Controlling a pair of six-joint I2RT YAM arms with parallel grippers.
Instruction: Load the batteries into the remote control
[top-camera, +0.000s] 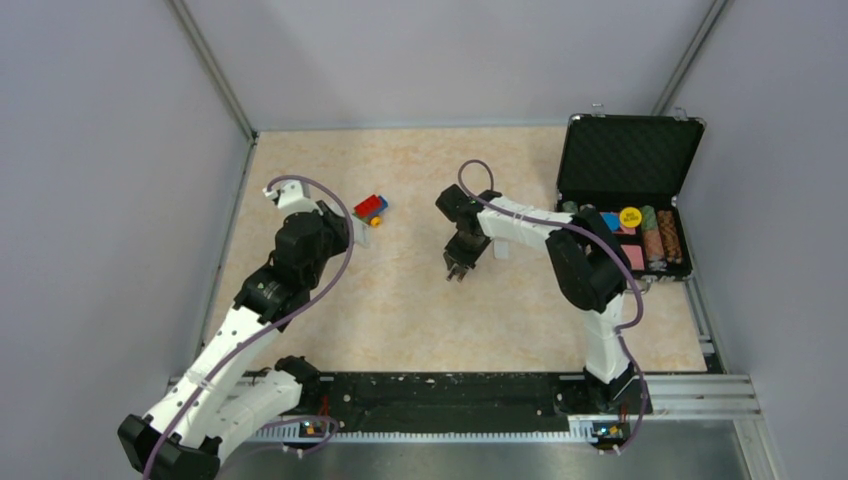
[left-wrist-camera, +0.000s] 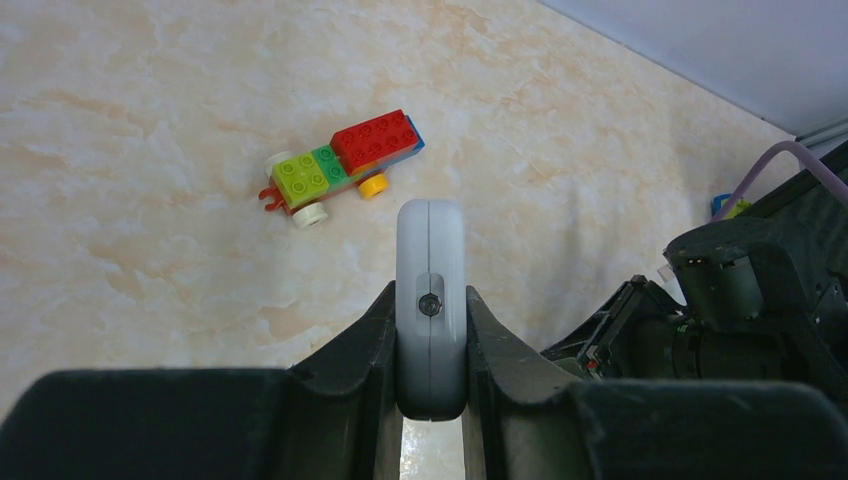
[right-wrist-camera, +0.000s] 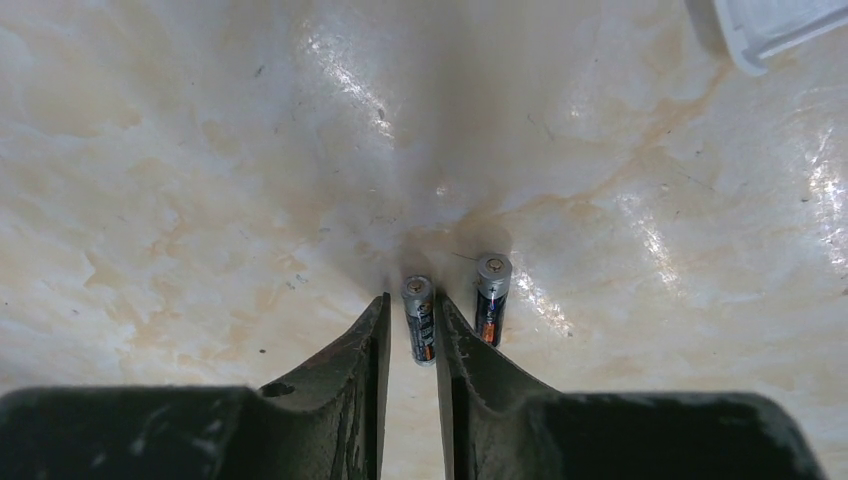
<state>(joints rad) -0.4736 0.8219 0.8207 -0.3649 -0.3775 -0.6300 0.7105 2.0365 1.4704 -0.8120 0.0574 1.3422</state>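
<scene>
Left gripper (left-wrist-camera: 429, 302) clamps the remote control (left-wrist-camera: 430, 240) edge-on, just near the toy train (left-wrist-camera: 343, 165). Well right of the train, right gripper (right-wrist-camera: 412, 308) narrowly straddles one battery (right-wrist-camera: 419, 325), grip unclear; second battery (right-wrist-camera: 491, 305) alongside.

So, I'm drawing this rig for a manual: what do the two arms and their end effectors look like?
Both the left arm and right arm have white links with bulky black joints, and a purple cable loops along each. The left end effector and right end effector each have two matte black, tapering fingers.
</scene>
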